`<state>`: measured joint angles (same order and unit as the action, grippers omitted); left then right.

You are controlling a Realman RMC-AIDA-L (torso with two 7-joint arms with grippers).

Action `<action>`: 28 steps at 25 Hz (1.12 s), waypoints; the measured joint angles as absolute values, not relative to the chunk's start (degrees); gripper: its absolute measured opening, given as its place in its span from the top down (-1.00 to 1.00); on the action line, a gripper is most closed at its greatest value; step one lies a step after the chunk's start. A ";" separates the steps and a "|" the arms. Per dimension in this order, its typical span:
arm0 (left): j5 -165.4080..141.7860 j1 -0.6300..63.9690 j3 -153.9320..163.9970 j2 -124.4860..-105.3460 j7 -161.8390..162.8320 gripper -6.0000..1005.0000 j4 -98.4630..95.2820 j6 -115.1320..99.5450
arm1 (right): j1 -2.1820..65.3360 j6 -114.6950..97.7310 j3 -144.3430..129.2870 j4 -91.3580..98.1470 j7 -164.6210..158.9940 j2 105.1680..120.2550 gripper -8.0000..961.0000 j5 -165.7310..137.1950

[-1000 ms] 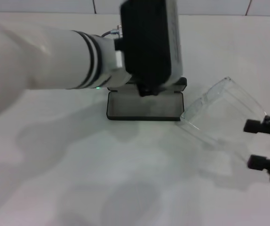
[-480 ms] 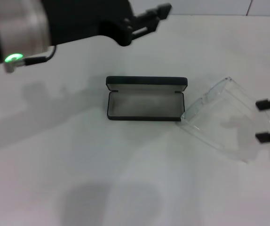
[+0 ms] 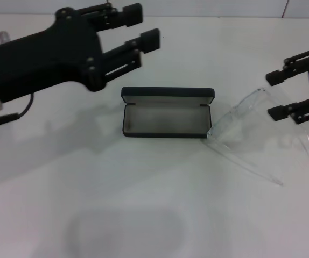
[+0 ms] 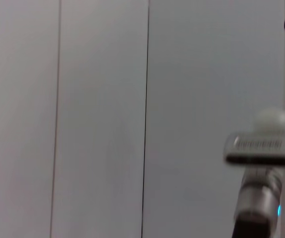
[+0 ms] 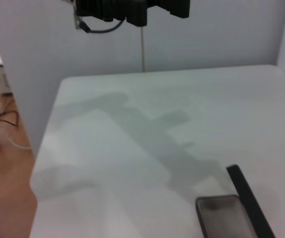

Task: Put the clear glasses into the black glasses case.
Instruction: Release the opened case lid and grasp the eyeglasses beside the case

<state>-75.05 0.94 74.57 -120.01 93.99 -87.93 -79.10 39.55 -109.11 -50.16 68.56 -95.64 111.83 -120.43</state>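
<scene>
Head view: black glasses case [image 3: 166,114] lid up, seemingly empty; clear glasses [image 3: 251,129] beside | both claws released

Black glasses case [image 3: 167,114] open; clear glasses [image 3: 257,137] beside.

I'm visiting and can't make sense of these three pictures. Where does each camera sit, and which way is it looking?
Head view: on the robot's head, looking down at the white table, the open black glasses case and the clear glasses; the left gripper and the right gripper show, fingers apart.
Left wrist view: faces a panelled wall; no fingers visible.
Right wrist view: looks across the table; the left gripper shows far off.
Shared: head and right wrist views both show the case.
</scene>
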 joint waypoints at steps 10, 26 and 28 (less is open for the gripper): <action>-67.54 4.24 63.57 -119.77 89.13 0.06 -73.35 -91.60 | 50.49 -101.18 -58.82 66.86 -96.77 113.34 -0.41 -136.50; -71.73 6.06 62.19 -119.81 83.76 0.06 -64.56 -95.17 | 64.66 -86.36 -72.58 47.14 -94.22 115.69 -0.29 -150.18; -71.75 6.06 62.13 -119.80 83.69 0.06 -64.36 -95.16 | 65.27 -84.56 -74.01 45.07 -93.82 115.71 -0.27 -150.20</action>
